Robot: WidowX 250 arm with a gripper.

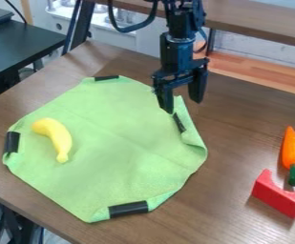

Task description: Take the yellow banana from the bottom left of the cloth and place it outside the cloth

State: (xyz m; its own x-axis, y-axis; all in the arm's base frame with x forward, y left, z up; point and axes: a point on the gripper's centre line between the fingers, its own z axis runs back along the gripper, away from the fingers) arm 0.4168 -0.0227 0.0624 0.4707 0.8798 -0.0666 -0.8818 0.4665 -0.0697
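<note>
The gripper [183,106] is held above the cloth's upper-right edge, its fingers spread apart. The green cloth [121,138] has black tape [128,209] near its edges. Well apart from the gripper, to its left and lower in the view, the yellow banana [57,137] is seen lying on the cloth's left part. Farther out, at the right, an orange carrot [291,147] is set with its green end by a red block [279,194].
</note>
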